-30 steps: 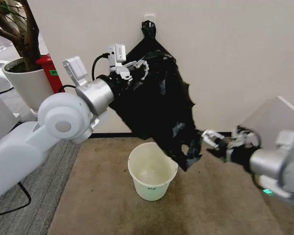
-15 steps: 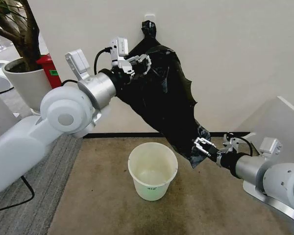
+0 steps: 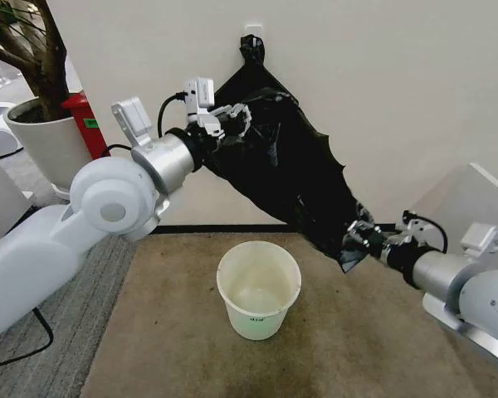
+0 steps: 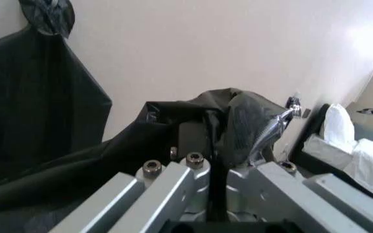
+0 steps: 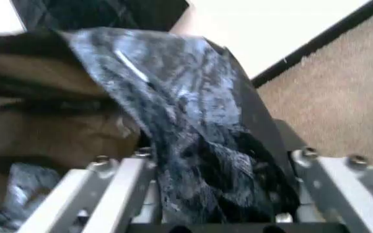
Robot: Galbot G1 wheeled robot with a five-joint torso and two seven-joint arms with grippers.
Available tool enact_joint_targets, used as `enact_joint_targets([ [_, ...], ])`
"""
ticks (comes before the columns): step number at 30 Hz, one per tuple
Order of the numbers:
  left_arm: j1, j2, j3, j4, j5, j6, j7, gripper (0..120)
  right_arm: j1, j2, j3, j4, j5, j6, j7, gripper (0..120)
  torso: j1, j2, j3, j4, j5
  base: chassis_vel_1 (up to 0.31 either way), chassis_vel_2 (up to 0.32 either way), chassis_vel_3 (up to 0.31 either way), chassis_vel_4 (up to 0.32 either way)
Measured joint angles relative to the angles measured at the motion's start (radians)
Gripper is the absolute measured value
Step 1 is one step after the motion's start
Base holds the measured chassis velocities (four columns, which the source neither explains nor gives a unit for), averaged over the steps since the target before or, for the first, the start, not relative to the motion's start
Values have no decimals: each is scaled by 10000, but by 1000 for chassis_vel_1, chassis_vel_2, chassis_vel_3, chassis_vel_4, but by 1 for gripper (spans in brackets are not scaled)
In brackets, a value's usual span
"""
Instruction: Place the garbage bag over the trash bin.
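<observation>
Left arm raised and extended forward toward the wall, its left gripper [image 3: 232, 116] clamped on one upper edge of the garbage bag [image 3: 290, 182]. Right arm held low and reaching inward from the right, its right gripper [image 3: 363, 240] closing on the bag's lower corner.

Right gripper [image 3: 363, 240] raised and carried rightward, farther from trash bin [image 3: 258, 289]. Lower corner of garbage bag [image 3: 290, 178] pulled up and outward; bag stretched flatter between right gripper and left gripper [image 3: 232, 118].

White rounded arms, silver wrists, black cables.
</observation>
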Motion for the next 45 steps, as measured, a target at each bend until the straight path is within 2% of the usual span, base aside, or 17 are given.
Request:
enact_joint_targets([
  [7,152,-48,-40,-56,94,1,3,0,173,-68,-160,0,-441,160,-264,2,0,0,0,-1,2,0,0,0,0],
  [15,568,-51,-160,-134,304,-4,4,0,365,-348,99,1,-516,244,-442,0,0,0,0,-2,4,0,0,0,0],
  [17,1649,116,-331,-569,704,-20,19,0,881,-1376,1661,2,972,246,-518,0,0,0,0,-2,-1,0,0,0,0],
  [20,1981,186,-380,-734,816,-27,41,0,1015,-1680,1967,4,1499,226,-549,0,0,1,0,-2,-3,0,0,0,0],
  [23,3037,403,-629,-1383,974,-36,85,0,1786,-2640,2440,10,3159,164,-592,0,0,1,0,-4,3,0,0,0,0],
  [24,3155,435,-673,-1455,976,-36,99,0,1929,-2739,2407,16,3291,168,-585,0,0,0,0,-3,3,0,0,0,0],
  [26,3869,831,-1152,-1952,952,-36,304,0,3197,-3313,1845,-48,4121,214,-562,0,0,0,0,-1,0,0,0,0,0],
  [27,3869,831,-1152,-1952,952,-36,304,0,3197,-3313,1845,-48,4121,214,-562,0,0,0,0,-1,0,0,0,0,0],
  [30,4218,1373,-1712,-2369,893,-69,530,0,4438,-3639,1179,-187,4784,257,-579,0,0,0,0,1,-3,0,0,0,0],
  [33,4276,2200,-2469,-2876,809,-318,866,0,5925,-3824,21,-415,5178,328,-755,0,0,1,-1,1,1,0,0,0,0],
  [36,4107,2367,-2564,-2979,806,-389,897,0,6416,-3809,-391,-487,5282,396,-763,0,0,1,0,1,1,0,0,0,0],
  [40,3403,2679,-2612,-3154,883,-474,710,0,7980,-3450,-1714,-532,5678,665,-728,0,0,1,0,-3,1,0,0,0,0],
  [43,3452,2752,-2614,-3155,864,-449,518,0,8190,-3275,-2017,-520,5671,706,-705,0,0,1,0,-3,0,0,0,0,0],
  [45,4064,2794,-2623,-3153,959,-381,336,0,8242,-2798,-2662,-503,5392,723,-563,0,0,1,0,-2,-1,0,0,0,0],
])
